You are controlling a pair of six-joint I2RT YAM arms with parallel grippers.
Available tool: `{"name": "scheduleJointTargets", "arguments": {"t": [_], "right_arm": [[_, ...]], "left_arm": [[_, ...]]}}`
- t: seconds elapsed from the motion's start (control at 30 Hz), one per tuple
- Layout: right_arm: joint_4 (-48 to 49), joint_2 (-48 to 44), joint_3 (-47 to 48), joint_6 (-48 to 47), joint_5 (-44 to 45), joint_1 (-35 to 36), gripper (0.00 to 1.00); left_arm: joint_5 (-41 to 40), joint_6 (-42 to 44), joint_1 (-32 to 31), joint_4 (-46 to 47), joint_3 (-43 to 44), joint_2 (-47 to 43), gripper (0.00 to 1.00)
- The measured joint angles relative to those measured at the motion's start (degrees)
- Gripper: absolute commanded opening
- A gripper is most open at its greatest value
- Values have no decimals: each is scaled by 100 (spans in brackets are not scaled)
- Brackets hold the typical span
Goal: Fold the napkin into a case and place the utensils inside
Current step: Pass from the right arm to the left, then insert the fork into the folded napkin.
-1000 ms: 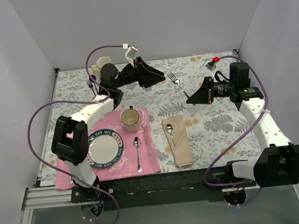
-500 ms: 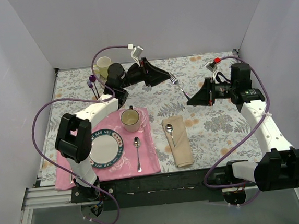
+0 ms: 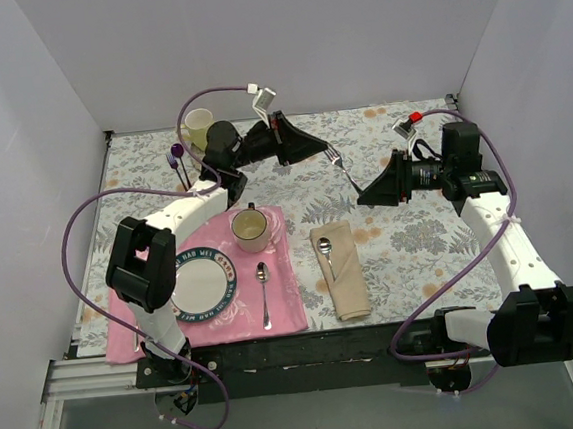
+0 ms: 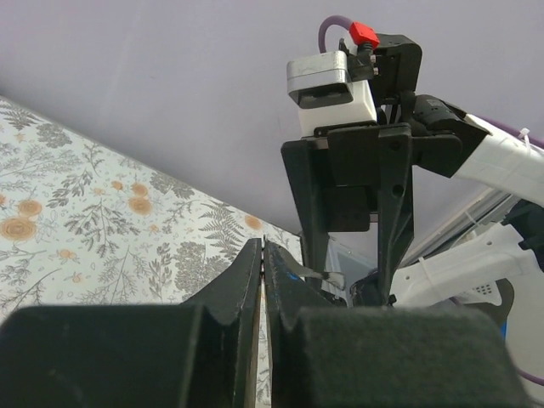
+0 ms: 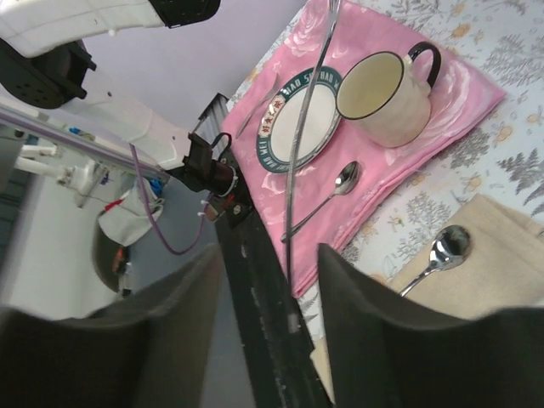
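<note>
Across the grey floral bench (image 3: pixel 420 243), a pink placemat (image 3: pixel 285 310) lies at 8 o'clock, carrying a plate (image 3: pixel 200 282) and a mug (image 3: pixel 251 230). Toward 5 o'clock from the middle, the napkin lies flat, folded into a narrow beige case (image 3: pixel 348 289). At 12 o'clock, raised above the bench, the left tool (image 3: pixel 319 153) is clamped shut on the tine end of the small silver fork (image 3: pixel 341 168). From 2 o'clock the right tool (image 3: pixel 362 191) faces it, jaws parted either side of the handle. The small silver spoon (image 3: pixel 324 246) rests on the case, its bowl near the far end.
</note>
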Motion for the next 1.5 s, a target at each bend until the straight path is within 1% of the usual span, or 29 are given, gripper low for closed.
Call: {"name": "scheduleJointTargets", "arguments": {"t": [0.03,0.1,0.23,0.33,0.4,0.47,0.5,0.53,0.6,0.63,0.77,0.9,1.0,1.13,1.5], "right_arm": [[-13,0,0,-42,15,2,71],[-83,0,7,-136,85,4,74],[-621,33,127,-680,459,-39,75],[-1064,39,238,-1239,844,-168,75],[-1368,39,299,-1696,1147,-251,73],[-1652,37,345,-2184,1429,-337,68],[-1777,37,356,-2487,1552,-361,64],[-1908,28,367,-2785,1663,-382,53],[-2146,-13,369,-3434,1858,-402,45],[-2293,-50,369,-3790,1952,-402,38],[-2857,-280,328,-5193,2371,-280,34],[-3298,-498,111,-6061,2634,-61,31],[-3508,-505,22,-6426,2754,-7,31],[-3639,-481,7,-6669,2865,0,31],[-3742,-227,55,-6745,3051,2,28]], "left_arm": [[35,13,0,-28,7,2,0],[109,17,9,-157,50,26,0],[343,140,94,-529,219,179,0],[544,330,225,-933,369,361,0],[702,531,291,-1281,546,551,0],[826,774,348,-1641,739,774,0],[881,946,358,-1878,850,918,0],[911,1073,358,-2028,918,1012,0],[992,1357,354,-2428,1051,1217,0],[1023,1510,350,-2608,1117,1318,0],[1097,2070,343,-3200,1244,1696,0],[1119,2540,341,-3657,1331,2048,0],[1130,2736,328,-3825,1355,2203,0],[1156,2979,299,-3965,1344,2251,0],[1209,3211,0,-3943,1091,2251,0]]}}
